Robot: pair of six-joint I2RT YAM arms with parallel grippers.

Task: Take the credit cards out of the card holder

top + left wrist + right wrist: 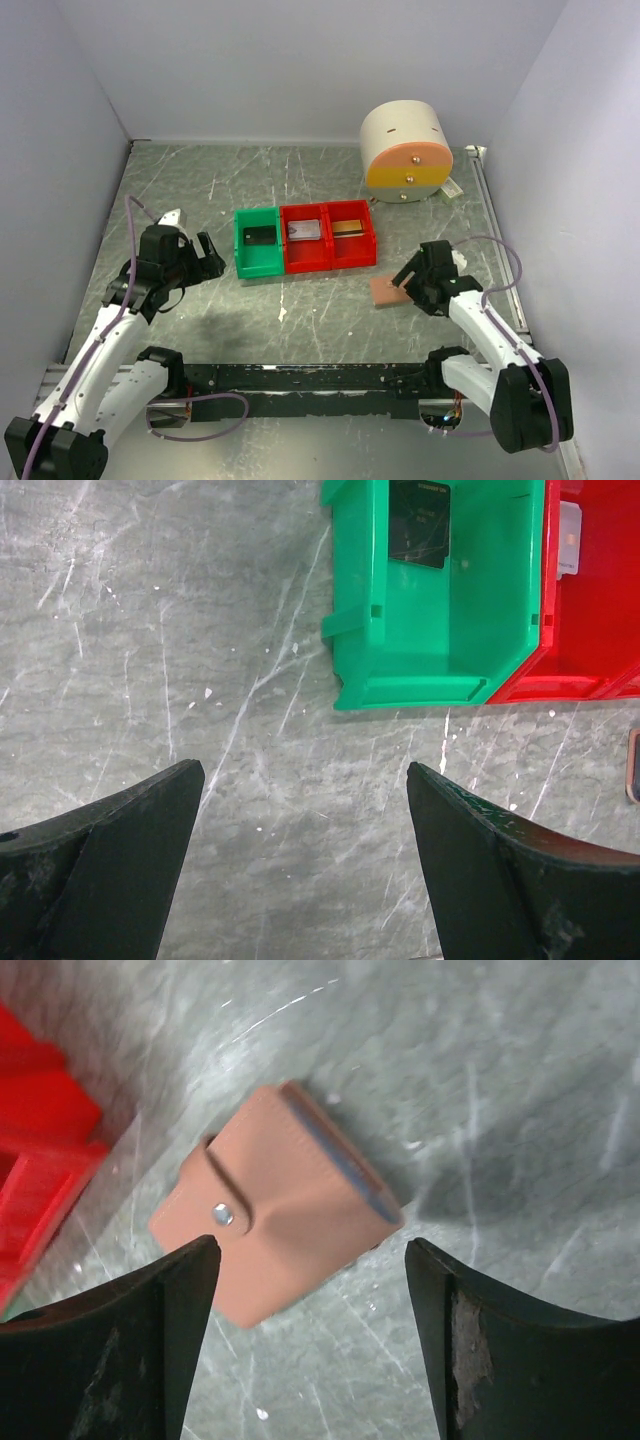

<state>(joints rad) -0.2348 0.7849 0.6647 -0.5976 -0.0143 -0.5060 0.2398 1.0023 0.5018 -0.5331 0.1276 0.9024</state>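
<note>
**Desk:** Where does it stand?

**Floor:** The closed tan leather card holder (280,1205) lies on the grey marbled worktop (200,190), just right of the red plastic bins (330,258). The right fingers (120,1350) hang wide above it. The left fingers (100,860) are wide and empty, near the green plastic bin (350,630).

**Desk:** Any risk?

**Floor:** The dark, silver and gold credit cards (304,229) already sit in the bins. A stray close would likely snag the holder and drag it.

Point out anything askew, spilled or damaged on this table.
Nothing spilled or damaged. Only the wallet lies askew, snapped shut on the table beside the bins, under the open right gripper.
</note>
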